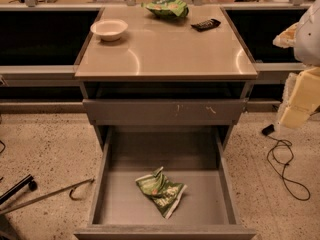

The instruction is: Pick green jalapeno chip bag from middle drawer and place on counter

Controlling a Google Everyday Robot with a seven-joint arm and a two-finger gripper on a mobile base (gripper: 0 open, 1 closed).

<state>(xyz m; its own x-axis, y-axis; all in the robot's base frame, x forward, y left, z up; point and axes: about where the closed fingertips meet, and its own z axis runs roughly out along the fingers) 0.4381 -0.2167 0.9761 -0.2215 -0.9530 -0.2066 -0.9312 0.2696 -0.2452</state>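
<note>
- Wide, deep grey metal middle drawer [125,209]: pulled fully open at the bottom of the cabinet, flat bottom mostly bare.
- Crumpled, flattish dark green foil green jalapeno chip bag [161,190]: laid on the drawer bottom, roughly central, set diagonally with whitish ends up-left and down-right, clear of all four sides.
- Closed grey drawer front [150,111] with white scratch marks: seated directly above the open drawer, below an open slot under the top.
- Glossy tan-beige square counter [165,54] with thin grey metal edge: placed on top of the cabinet.
- Small white round bowl [109,29]: stood upright at the counter's far left.
- Puffier light green bag [166,7] with yellowish print: set at the far edge, centre.
- Small dark flat wrapper [205,24]: laid just right of that bag.
- Pale yellowish-white gripper [300,96]: seen at the right edge of the view, beside the cabinet and well apart from the drawer's bag. Nothing is seen held — the fingers are spread wide.
- Thin black cable [285,164]: looped on the speckled floor [45,144] beneath the gripper.
</note>
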